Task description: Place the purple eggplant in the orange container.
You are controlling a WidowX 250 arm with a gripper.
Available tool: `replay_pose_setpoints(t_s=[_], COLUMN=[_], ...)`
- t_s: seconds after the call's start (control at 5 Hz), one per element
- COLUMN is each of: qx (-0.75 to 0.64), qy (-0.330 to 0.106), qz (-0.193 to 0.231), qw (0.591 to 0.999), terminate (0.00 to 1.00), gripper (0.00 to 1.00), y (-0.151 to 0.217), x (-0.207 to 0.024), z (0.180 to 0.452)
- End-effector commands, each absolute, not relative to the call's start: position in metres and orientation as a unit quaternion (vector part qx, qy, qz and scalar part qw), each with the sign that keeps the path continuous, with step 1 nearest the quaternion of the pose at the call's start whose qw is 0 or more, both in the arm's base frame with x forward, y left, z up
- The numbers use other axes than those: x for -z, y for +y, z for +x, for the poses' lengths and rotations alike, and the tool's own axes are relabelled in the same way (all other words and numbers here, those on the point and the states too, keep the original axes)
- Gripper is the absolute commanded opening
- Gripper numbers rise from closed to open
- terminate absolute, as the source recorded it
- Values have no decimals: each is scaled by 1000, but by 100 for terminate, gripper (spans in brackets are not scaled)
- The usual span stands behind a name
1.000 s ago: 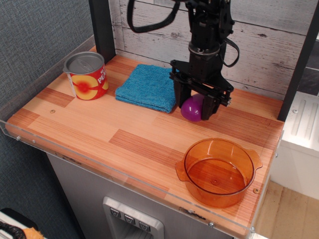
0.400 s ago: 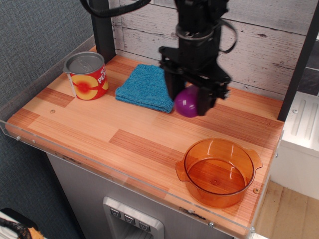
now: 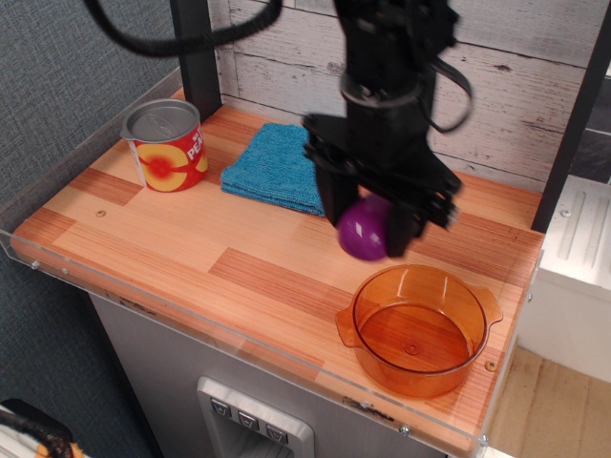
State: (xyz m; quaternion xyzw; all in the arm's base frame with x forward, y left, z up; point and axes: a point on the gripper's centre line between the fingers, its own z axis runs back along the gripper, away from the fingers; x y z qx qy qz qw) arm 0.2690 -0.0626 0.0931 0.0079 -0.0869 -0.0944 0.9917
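My black gripper [image 3: 368, 229] is shut on the purple eggplant [image 3: 363, 230] and holds it in the air above the wooden tabletop [image 3: 191, 239]. The eggplant's glossy purple body shows between the two fingers; its green cap is hidden. The orange container [image 3: 416, 327], a round translucent pot with two side handles, stands empty at the front right of the table. The eggplant hangs just behind and to the left of the pot's rim.
A red-and-yellow tin can [image 3: 166, 145] stands at the back left. A folded blue cloth [image 3: 277, 167] lies behind the gripper. A clear plastic lip [image 3: 239, 329] edges the table's front and left. A white plank wall [image 3: 516, 86] and black posts close the back.
The gripper has lifted the eggplant off the table by the cloth and carried it forward and a little right, nearer the orange pot.
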Motion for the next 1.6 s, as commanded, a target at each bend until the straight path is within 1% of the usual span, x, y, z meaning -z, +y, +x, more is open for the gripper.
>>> replay_pose_setpoints(t_s=[0.0,0.2,0.4,0.8,1.0,1.2,1.4], qx=[52,45,39,43,37,36,37], qy=[-113,-102,-96,-96,-97,-94,-97], qz=[-6,-10,-8,-4,-8,-11,-18], qw=[992,994,995,994,995,995,994], terminate=[0,0,0,0,0,0,0], gripper=[0,0,0,0,100,100,100], y=[-87,-93,-95,-101,-99,-97,-97], x=[-85,-70,-60,-48,-45,-44,-50], z=[253,249,250,254,254,255,256])
